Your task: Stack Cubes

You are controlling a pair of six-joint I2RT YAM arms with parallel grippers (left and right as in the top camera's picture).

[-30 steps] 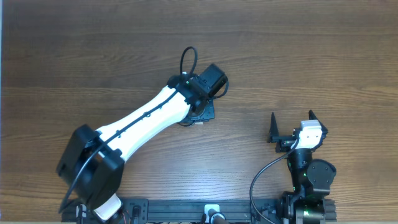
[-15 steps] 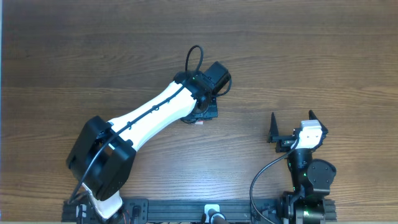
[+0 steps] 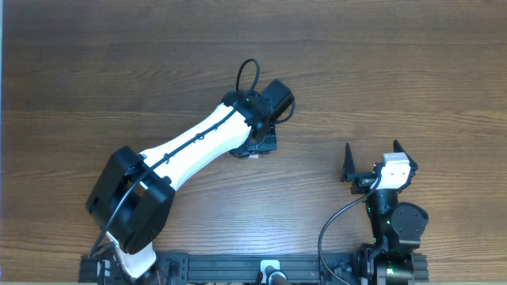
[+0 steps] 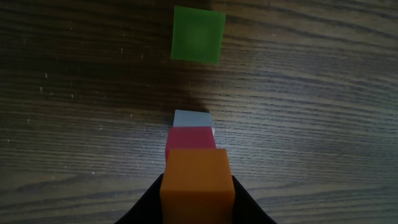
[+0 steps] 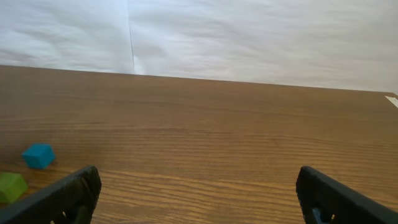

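Left gripper (image 3: 260,141) is clamped on the small orange plastic cube (image 4: 198,180), with fingers on two opposite sides so the underside stays free for setting down. Directly beneath it, a red cube (image 4: 190,140) sits on a pale grey-blue cube (image 4: 191,117) on the dark wooden table (image 4: 74,93). Orange looks lined up over this column; whether it touches red cannot be told. A flat green cube (image 4: 198,34) lies apart, likely the next pick. Right gripper (image 5: 198,196) is near its base, fingers spread wide and empty, clear of the stack.
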